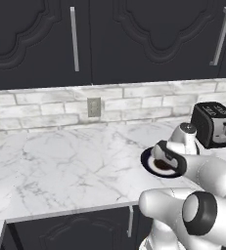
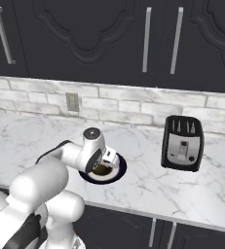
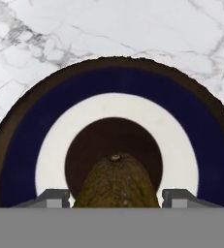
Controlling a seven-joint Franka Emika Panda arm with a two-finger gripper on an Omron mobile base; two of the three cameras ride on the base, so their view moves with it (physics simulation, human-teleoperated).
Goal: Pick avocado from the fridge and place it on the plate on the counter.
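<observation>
Dark navy cabinets (image 1: 41,39) with silver handles hang above a pale brick backsplash, and below it runs the white marble tabletop (image 1: 75,166). In the left base view my arm reaches forward from the lower right, and my claw (image 1: 164,163) hangs right over the plate (image 1: 147,163), whose dark rim peeks out on the near left side of my hand. A black-and-silver toaster (image 1: 214,124) stands on the tabletop just to the right and farther back, apart from the plate. A grey wall outlet (image 1: 94,107) sits in the backsplash to the left.

In the right base view my arm comes in from the lower left and my claw (image 2: 102,168) points down onto the plate (image 2: 120,171), which lies near the front edge of the tabletop. The toaster (image 2: 183,143) stands to the right of it, well apart. The avocado (image 2: 101,169) shows as a small olive patch under my hand.

In the hand view the plate (image 3: 26,145) spreads below me, navy rim, white ring, dark centre. The avocado (image 3: 116,183) sits between my two fingertips (image 3: 51,197), over the dark centre; my claw (image 3: 116,198) is open wide around it. Whether the fruit touches the plate I cannot tell.
</observation>
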